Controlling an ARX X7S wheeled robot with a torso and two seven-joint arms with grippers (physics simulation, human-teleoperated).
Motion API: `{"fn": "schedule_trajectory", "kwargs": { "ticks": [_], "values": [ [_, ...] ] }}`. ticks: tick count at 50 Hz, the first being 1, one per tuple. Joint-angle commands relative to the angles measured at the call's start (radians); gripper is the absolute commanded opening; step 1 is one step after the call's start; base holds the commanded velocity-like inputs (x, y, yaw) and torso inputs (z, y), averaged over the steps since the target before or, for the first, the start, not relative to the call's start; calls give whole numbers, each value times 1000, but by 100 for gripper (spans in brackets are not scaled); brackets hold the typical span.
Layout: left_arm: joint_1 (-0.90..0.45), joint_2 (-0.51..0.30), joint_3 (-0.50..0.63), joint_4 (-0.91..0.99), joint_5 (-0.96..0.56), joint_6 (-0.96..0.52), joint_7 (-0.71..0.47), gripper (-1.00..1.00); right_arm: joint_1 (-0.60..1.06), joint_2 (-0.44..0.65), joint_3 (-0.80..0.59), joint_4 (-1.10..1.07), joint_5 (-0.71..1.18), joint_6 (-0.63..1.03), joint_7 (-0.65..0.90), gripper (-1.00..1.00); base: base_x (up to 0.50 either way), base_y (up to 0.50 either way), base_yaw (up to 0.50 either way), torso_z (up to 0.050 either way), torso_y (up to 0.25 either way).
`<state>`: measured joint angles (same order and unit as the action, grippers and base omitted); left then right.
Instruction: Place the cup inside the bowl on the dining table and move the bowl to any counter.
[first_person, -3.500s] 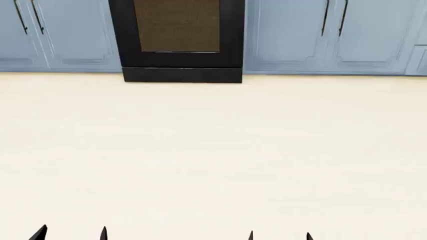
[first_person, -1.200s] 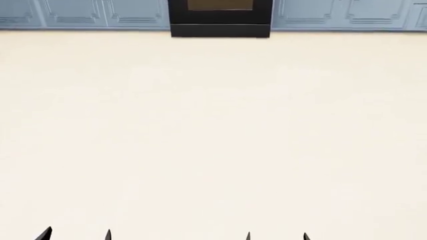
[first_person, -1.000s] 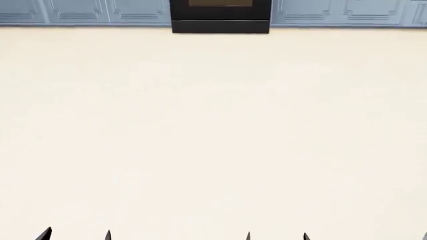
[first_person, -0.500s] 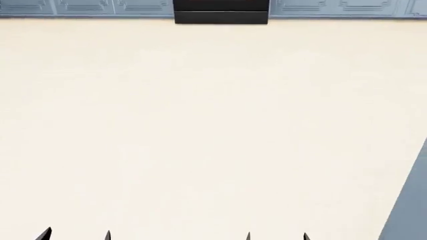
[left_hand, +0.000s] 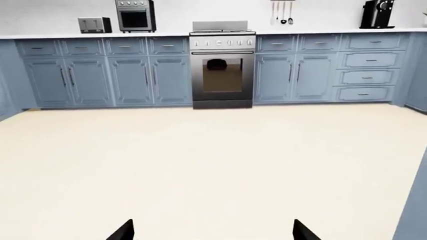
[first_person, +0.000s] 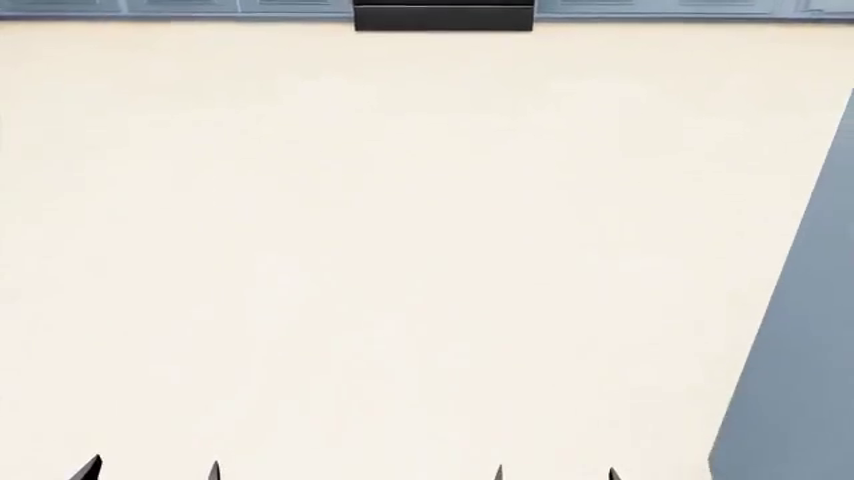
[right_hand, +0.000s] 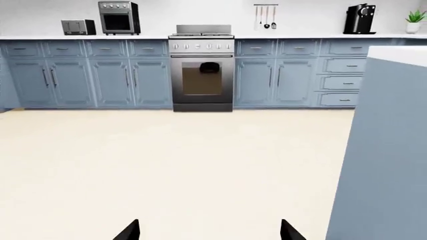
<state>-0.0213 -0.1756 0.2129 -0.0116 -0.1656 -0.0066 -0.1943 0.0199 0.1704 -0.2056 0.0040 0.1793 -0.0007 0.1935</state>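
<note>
The cup and the bowl are out of view in every frame. My left gripper (left_hand: 213, 232) is open, its two dark fingertips wide apart over bare cream floor; the head view shows only its tips (first_person: 150, 471). My right gripper (right_hand: 209, 232) is open too, empty, tips low in the head view (first_person: 555, 473). Close on my right stands a blue-grey panel (right_hand: 380, 150) with a plain white top (right_hand: 400, 50), which looks like the dining table. The counter (right_hand: 300, 36) runs along the far wall above blue cabinets.
A steel oven (left_hand: 222, 70) sits mid-wall among blue-grey cabinets (left_hand: 133, 80). On the counter stand a toaster (left_hand: 94, 24), a small oven (left_hand: 135, 15), a coffee machine (right_hand: 360, 19) and a plant (right_hand: 415, 19). Wide cream floor (first_person: 400, 250) lies ahead. The panel's edge (first_person: 801, 330) cuts the head view's right.
The oven and cabinets have slid up and away in the head view. The blue-grey panel has come in from the right and grown. Both grippers' tips stay as they were.
</note>
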Motion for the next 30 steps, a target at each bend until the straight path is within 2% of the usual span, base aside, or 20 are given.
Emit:
{"fn": "schedule_trajectory", "kwargs": {
  "ticks": [1,30],
  "values": [
    [-2,-5,6,-3,-5,0,-5,100,2,4,-5,4,10,-1,5,100,-500,0,0,0,0],
    [-3,-17,20,2,-19,2,-18,100,6,17,-21,2,21,7,21,100,-500,0,0,0,0]
  ]
}}
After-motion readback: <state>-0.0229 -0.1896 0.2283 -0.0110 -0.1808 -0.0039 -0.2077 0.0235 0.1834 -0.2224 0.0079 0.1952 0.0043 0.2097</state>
